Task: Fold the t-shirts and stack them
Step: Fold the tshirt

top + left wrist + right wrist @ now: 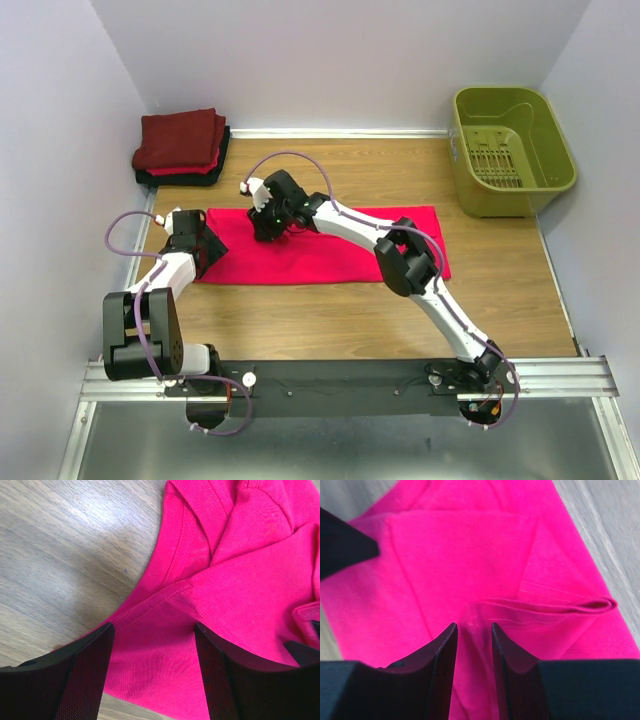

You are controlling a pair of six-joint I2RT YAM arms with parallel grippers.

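Pink shirt (300, 262), folded into a long strip, lies across the middle of the table (330, 330), running left to right; left end effector (154, 630) sits at the strip's left end, jaws wide apart astride the cloth, holding nothing; right end effector (474, 626) stands over the strip nearer the left edge, jaws narrow with a raised ridge of cloth between them; whether it is clamped cannot be told. Likely risks: the narrow jaws catch only the top layer, so the fold peels open on lifting; uneven pulls skew the strip. Stack (182, 148) of dark shirts at the far left corner; green basket (510, 150) at the far right corner; wood-grain table; pale walls (330, 60) on three sides.
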